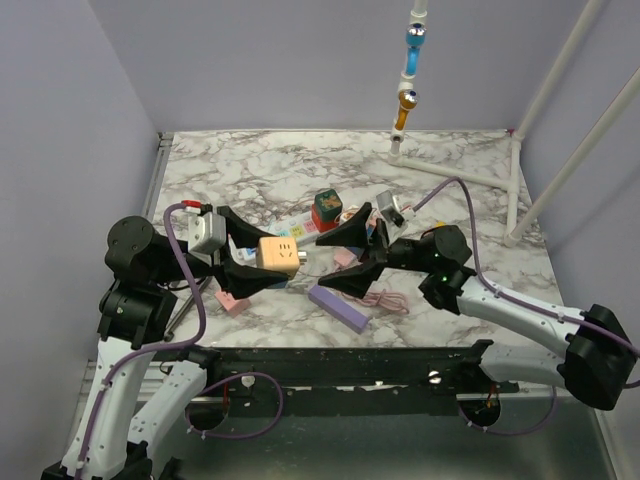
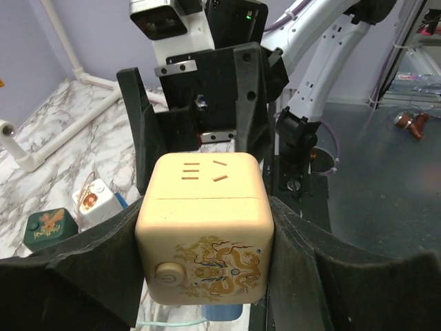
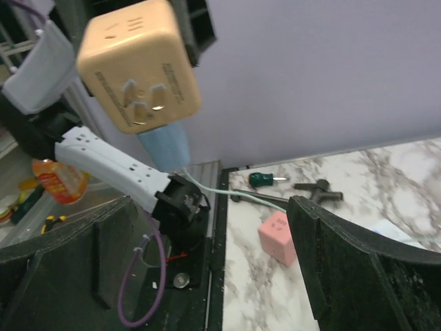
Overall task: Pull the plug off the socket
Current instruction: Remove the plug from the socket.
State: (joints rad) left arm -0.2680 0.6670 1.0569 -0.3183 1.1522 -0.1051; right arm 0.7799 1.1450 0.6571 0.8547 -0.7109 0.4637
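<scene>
A tan cube socket (image 1: 280, 255) with a dragon print is clamped between the black fingers of my left gripper (image 1: 262, 256) and held above the table. It takes up the middle of the left wrist view (image 2: 205, 227). A light blue plug (image 2: 224, 310) sits in its underside, with a thin pale green cable trailing off; it also shows in the right wrist view (image 3: 164, 145) under the socket (image 3: 138, 65). My right gripper (image 1: 322, 262) is open and empty, just right of the socket and facing its pronged side. Its fingers (image 3: 358, 262) are spread wide and touch nothing.
On the marble table lie a pink cube (image 1: 233, 301), a purple block (image 1: 338, 306), a coiled pink cable (image 1: 385, 300), a green box (image 1: 326, 208) and a white adapter (image 1: 390, 207). A green-handled screwdriver (image 3: 262, 181) lies near the left edge. A white pipe frame (image 1: 515, 180) stands at back right.
</scene>
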